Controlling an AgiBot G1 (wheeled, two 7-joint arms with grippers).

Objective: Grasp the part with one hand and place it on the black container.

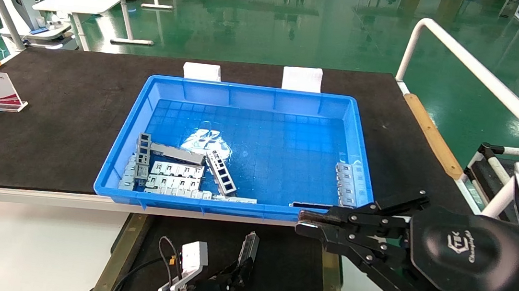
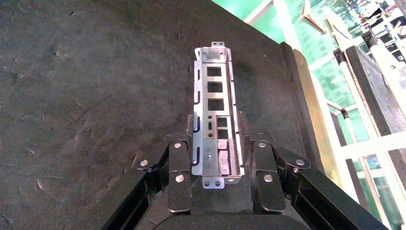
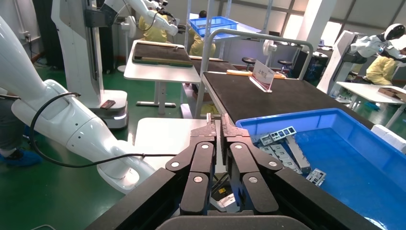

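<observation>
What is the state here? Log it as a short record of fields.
left tool: shut on the part, over the black container
part: gripped at one end, the rest pointing out ahead of the fingers
right tool: shut, empty, at the blue bin's near right corner
blue bin: more metal parts inside

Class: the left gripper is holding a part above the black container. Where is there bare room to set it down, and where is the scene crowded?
The left gripper, shut on the part, hangs above the black container, whose surface looks bare between its brass-edged sides. The blue bin is open mid-floor; loose brackets crowd its near-left corner. The right gripper sits shut by the bin's near-right corner.
</observation>
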